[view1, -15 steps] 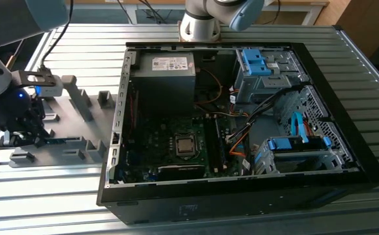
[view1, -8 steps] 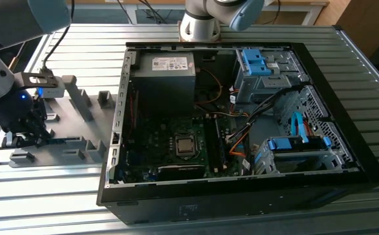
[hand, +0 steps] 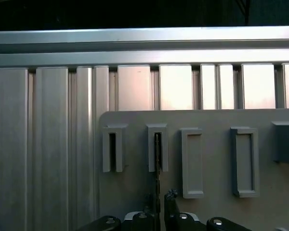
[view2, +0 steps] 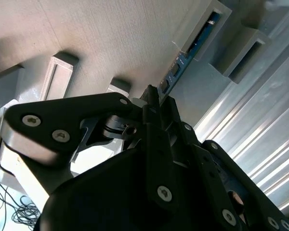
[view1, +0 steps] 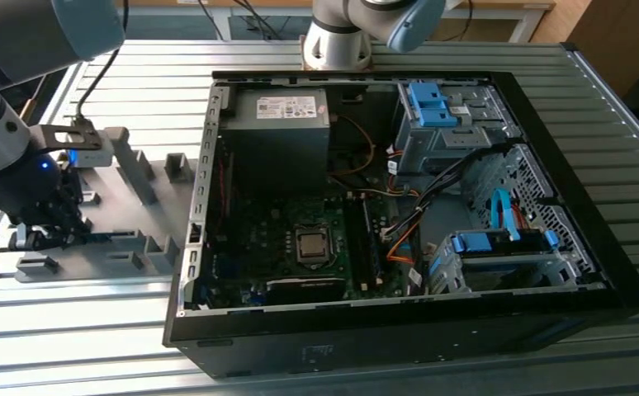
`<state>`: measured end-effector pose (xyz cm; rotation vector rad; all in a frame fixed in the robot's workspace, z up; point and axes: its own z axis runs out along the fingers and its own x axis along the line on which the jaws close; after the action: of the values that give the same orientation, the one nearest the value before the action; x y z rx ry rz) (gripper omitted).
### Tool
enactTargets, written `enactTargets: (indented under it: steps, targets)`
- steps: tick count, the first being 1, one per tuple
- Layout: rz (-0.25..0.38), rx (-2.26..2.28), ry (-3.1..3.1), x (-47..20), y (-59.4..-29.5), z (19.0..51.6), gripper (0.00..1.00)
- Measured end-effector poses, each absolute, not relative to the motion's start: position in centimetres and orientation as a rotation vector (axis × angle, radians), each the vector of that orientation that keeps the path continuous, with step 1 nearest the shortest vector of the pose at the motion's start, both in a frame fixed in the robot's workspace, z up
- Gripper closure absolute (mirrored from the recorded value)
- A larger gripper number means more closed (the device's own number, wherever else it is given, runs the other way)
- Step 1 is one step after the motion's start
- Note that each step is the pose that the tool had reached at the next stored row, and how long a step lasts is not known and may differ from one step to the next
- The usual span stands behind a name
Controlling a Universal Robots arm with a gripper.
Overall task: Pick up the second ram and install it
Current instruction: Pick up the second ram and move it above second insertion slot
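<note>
Showing RAM [view2: 182, 59] blue: second wrist view

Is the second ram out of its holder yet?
In: the second ram stands on edge, one end inside a grey holder block, claw at its other end.

Grey-blue jointed arm [view1: 33, 33], black end effector [hand: 159, 198] with silver screws [view2: 164, 193]

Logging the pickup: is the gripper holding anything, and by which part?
Cannot be told: the gripper straddles an edge of the second ram, which stands in the grey holder.
</note>
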<state>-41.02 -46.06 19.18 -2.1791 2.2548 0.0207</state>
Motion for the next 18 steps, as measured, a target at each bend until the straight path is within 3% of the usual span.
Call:
enactTargets:
  steps: [18]
  targets:
    - [0.023, -2.178, 2.253, -41.02, -46.19, 18.87, 0.76]
